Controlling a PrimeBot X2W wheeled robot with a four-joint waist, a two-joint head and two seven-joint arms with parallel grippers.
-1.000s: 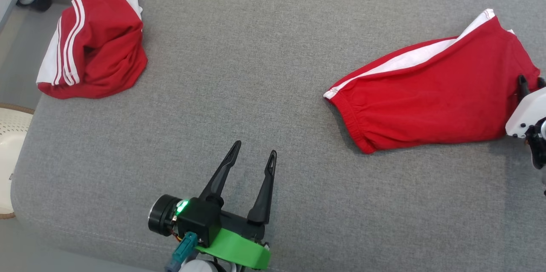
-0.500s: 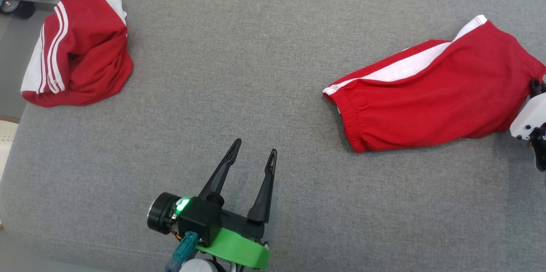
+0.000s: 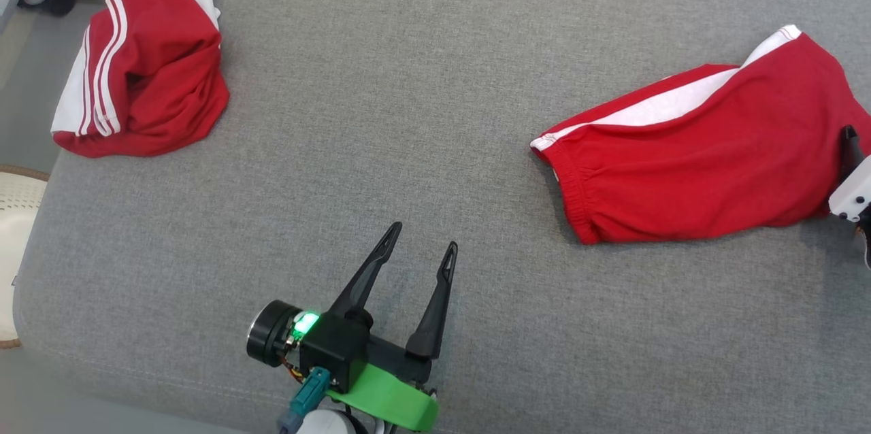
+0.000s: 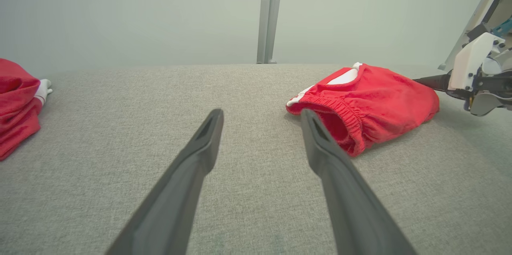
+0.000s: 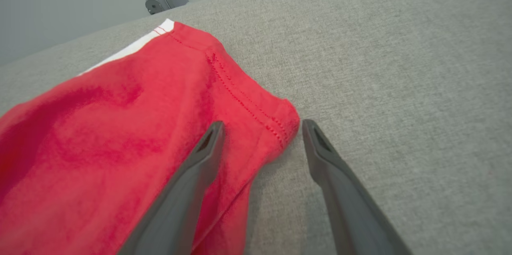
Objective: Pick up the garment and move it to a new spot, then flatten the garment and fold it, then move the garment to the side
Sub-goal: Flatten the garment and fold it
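My right gripper (image 5: 263, 125) at red shorts' (image 3: 701, 155) hem
My camera shifted and right gripper opened; shorts unmoved. Fingers spread astride the hem corner, nothing gripped; left gripper (image 3: 422, 237) spread, empty. Pick-up pending.

I can read no words, labels, brand marks or numbers on anything before me, neither on the red shorts (image 3: 708, 162) at my right nor on the red garment (image 3: 150, 73) far left.

The grey padded surface (image 3: 408, 114) under me is coarse woven cloth, matt. The red shorts with a white side stripe (image 3: 701, 169) are soft knit cloth, puckered at the elastic waistband. My left gripper (image 3: 422, 237) has smooth, matt dark plastic fingers (image 4: 180, 191); its green plastic bracket (image 3: 384, 400) shines faintly.
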